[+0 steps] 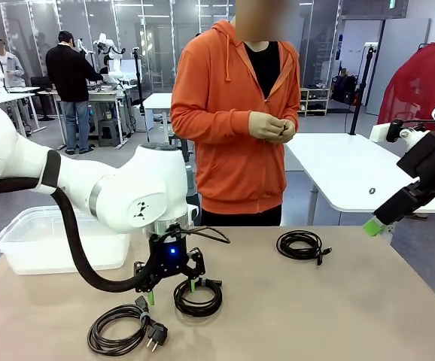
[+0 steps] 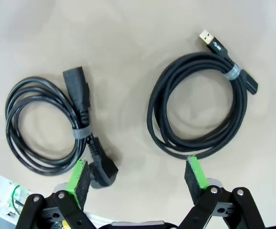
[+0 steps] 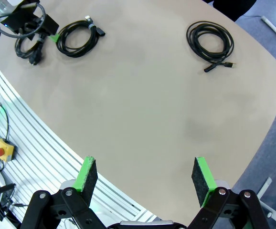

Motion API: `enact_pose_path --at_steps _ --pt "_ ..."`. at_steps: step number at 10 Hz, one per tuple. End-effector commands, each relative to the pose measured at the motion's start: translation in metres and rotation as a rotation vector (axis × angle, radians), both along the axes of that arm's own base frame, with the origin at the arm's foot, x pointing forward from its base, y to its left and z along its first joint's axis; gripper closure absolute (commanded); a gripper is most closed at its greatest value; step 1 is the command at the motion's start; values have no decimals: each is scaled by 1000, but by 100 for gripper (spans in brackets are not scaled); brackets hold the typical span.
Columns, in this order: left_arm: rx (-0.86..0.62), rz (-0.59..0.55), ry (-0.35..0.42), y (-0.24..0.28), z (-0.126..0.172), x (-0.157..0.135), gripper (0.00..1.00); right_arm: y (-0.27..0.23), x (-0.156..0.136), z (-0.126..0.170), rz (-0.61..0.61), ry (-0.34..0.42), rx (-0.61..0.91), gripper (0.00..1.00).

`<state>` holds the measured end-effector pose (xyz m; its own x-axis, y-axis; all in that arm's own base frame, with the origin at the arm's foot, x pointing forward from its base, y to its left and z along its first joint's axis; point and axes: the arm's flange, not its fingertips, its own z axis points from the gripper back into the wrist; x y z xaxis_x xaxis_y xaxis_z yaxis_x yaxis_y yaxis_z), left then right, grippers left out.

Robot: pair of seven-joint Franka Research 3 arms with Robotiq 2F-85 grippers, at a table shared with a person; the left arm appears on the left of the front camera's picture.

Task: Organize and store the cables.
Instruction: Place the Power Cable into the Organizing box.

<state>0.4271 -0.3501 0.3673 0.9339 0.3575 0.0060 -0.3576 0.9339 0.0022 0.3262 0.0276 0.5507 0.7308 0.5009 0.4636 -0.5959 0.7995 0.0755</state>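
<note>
Table (image 1: pixel 338 316): tan top under both grippers, with three coiled cables spread out singly, so each can be reached on its own.
Person (image 1: pixel 232 113): stands at the far side, beyond the left gripper. The person's hands (image 1: pixel 272 126) are clasped at the chest, off the table, seemingly leaving the picking to the robot.
Bin (image 1: pixel 29 241): clear plastic tub on the left arm's outer side. It is probably where the coils are to be stored.
Left gripper (image 1: pixel 172 291) (image 2: pixel 138 174): jaws spread wide, holding nothing. It points down, low over the table between two coils, seemingly lining up a pick.
Right gripper (image 3: pixel 145 174): jaws wide, nothing between them. It is raised off the table's right edge, well apart from every cable, likely parked clear.
Power cord coil (image 1: pixel 116 331) (image 2: pixel 42 126): banded, with its plug just beside one left fingertip.
USB coil (image 1: pixel 199 295) (image 2: pixel 197 107): banded so it keeps its loop. Its near strand is at the other left fingertip, though I can't tell if they touch. The power cord is the likelier target.
Third coil (image 1: pixel 300 245) (image 3: pixel 210 40): far ahead of the right gripper, untouched.
</note>
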Motion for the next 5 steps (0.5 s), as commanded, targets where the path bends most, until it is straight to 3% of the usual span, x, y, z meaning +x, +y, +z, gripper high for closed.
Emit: enact_pose_path --at_steps 1,2,5 --pt "123 22 66 0 -3 -1 0 2 2 2 1 8 -10 0" --pt "161 46 98 -4 -4 2 0 2 2 2 1 8 -10 0" --pt "109 62 53 8 -3 -3 0 2 2 2 1 8 -10 0"
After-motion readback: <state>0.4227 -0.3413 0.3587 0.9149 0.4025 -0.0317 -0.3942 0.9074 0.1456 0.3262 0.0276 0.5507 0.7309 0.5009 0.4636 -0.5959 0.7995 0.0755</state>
